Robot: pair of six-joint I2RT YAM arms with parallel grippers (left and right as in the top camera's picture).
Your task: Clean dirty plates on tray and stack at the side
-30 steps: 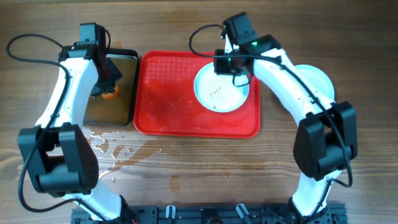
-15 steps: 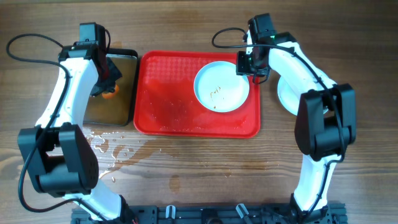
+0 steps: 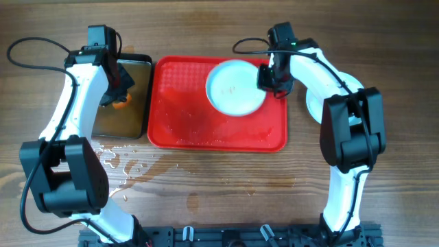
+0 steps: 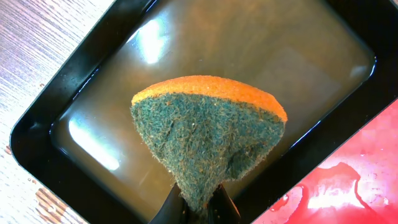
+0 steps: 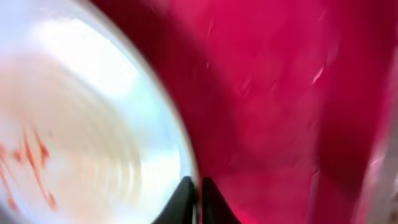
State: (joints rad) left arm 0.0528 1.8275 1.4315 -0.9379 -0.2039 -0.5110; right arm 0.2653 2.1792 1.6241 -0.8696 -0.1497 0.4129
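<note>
Though pale, plate (image 3: 235, 87) sauce-streaked (orange-red)

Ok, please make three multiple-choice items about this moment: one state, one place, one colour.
1. The right gripper is: A) open B) shut on the plate by its rim C) out of view
2. The scouring sponge is: A) over the black tray B) on the plate C) in the right gripper
3. The sponge's rough face is: A) blue B) green C) white
Answers: B, its fingers pinch the rim; A, the left gripper holds it above the black tray; B, green shows in the left wrist view.
</note>
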